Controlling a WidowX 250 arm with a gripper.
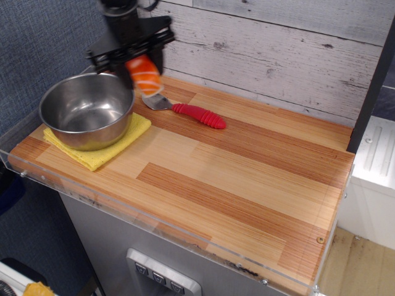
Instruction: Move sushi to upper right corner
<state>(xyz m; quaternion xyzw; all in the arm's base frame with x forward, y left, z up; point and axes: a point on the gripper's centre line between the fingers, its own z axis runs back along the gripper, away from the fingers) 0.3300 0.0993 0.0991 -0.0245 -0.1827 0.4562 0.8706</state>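
The sushi (145,74), orange with pale stripes over a white base, hangs in my black gripper (139,66), which is shut on it. I hold it in the air at the table's upper left, above the spoon's bowl and just right of the steel bowl. The upper right corner (333,139) of the striped wooden tabletop lies far to the right, bounded by the whitewashed plank wall and a black post (373,80).
A steel bowl (86,110) sits on a yellow cloth (95,151) at the left. A red-handled spoon (188,111) lies near the back wall. A clear acrylic lip (160,234) runs along the front edge. A dark post (126,37) stands behind the gripper.
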